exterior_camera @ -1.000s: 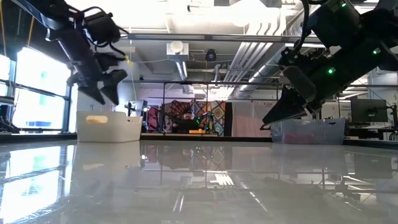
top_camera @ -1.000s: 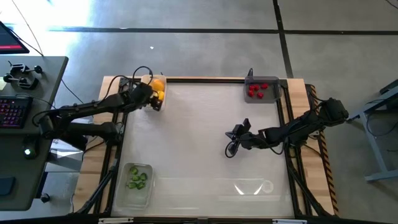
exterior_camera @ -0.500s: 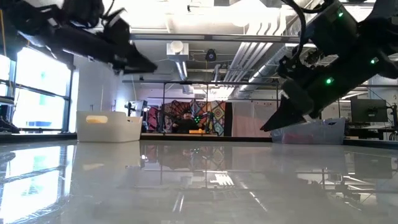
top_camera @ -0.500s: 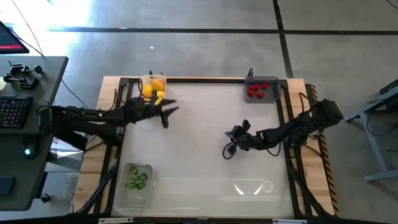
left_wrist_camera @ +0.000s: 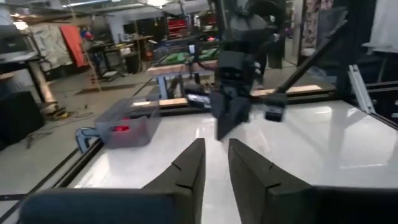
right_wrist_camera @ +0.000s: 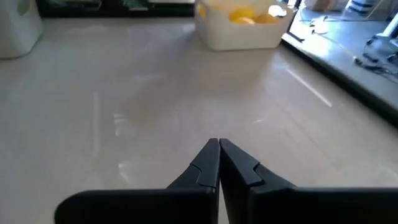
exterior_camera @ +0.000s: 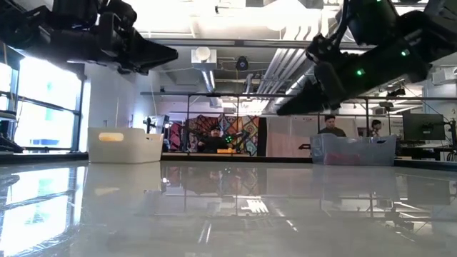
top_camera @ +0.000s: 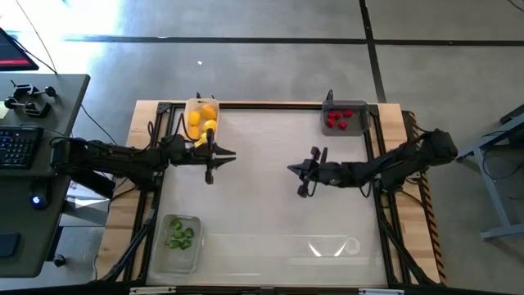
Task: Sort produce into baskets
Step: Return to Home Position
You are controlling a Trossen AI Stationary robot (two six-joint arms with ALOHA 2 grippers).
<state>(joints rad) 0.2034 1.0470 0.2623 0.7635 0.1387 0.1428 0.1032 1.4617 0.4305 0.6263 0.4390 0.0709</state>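
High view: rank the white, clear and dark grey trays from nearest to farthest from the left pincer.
1. White tray: top left of the picture, just beyond the left pincer.
2. Clear tray: bottom left, on the same side of the table.
3. Dark grey tray: top right, across the table, past the right pincer waiting mid-table.

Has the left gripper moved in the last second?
Yes. The left gripper has pulled away from the white tray, out over the table toward its middle.
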